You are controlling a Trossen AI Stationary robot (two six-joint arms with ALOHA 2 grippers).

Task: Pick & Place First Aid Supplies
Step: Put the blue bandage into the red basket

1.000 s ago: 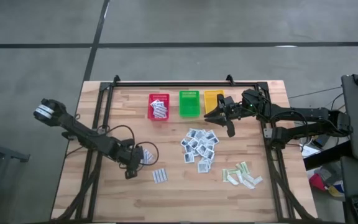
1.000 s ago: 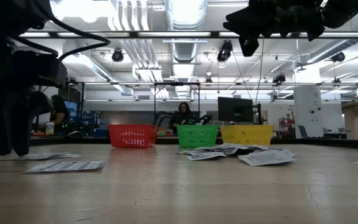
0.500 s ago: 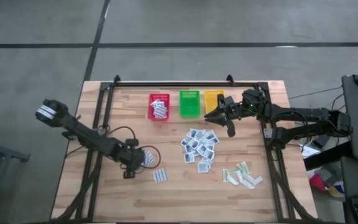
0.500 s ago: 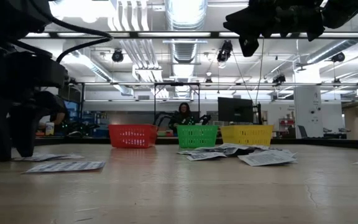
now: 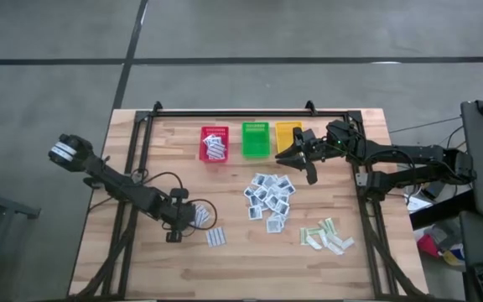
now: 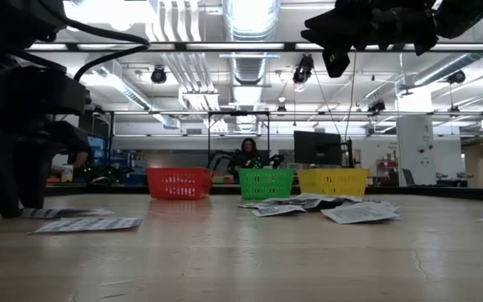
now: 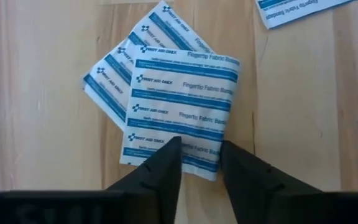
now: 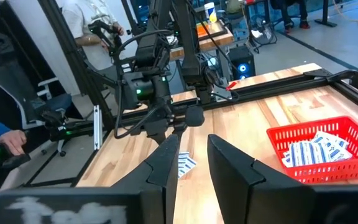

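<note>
Left wrist view: we see the left gripper, its smooth dark fingers slightly parted and holding nothing, poised over flat, glossy blue-striped white oblong packets fanned on the pale wooden table, their stripes running across our view. The right gripper hangs by the yellow plastic basket, fingers narrowly apart and empty; the lowest packets' print is partly covered.

Blue-striped white packets overlapping, flat on wooden table
</note>
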